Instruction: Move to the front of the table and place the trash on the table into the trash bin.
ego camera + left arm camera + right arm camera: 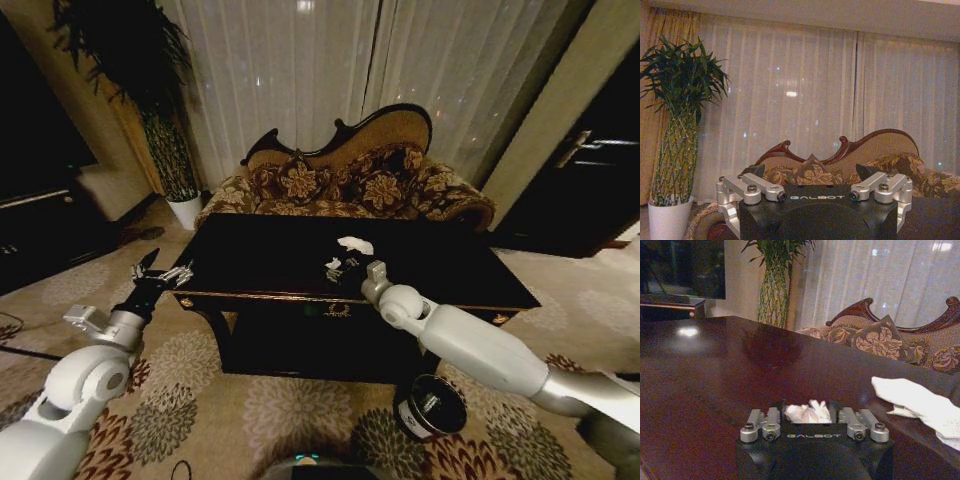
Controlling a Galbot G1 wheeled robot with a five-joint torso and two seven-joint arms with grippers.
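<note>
- Before the robot stands the table (pixel 280 262), broad, rigid and heavy, its glossy dark wood slick enough that light paper would likely skid when nudged.
- Trash bin (pixel 432 405): a round black bucket on the carpet by the table's right front, open upward.
- White wad (pixel 920 402): soft crumpled tissue lying on the tabletop; pinch its bulk.
- Right gripper (pixel 807 412): low over the table, jaws closing on a small wad (pixel 809 413), weightless and crushable.
- Left gripper (pixel 160 272): parked beside the table's left edge, jaws released.
</note>
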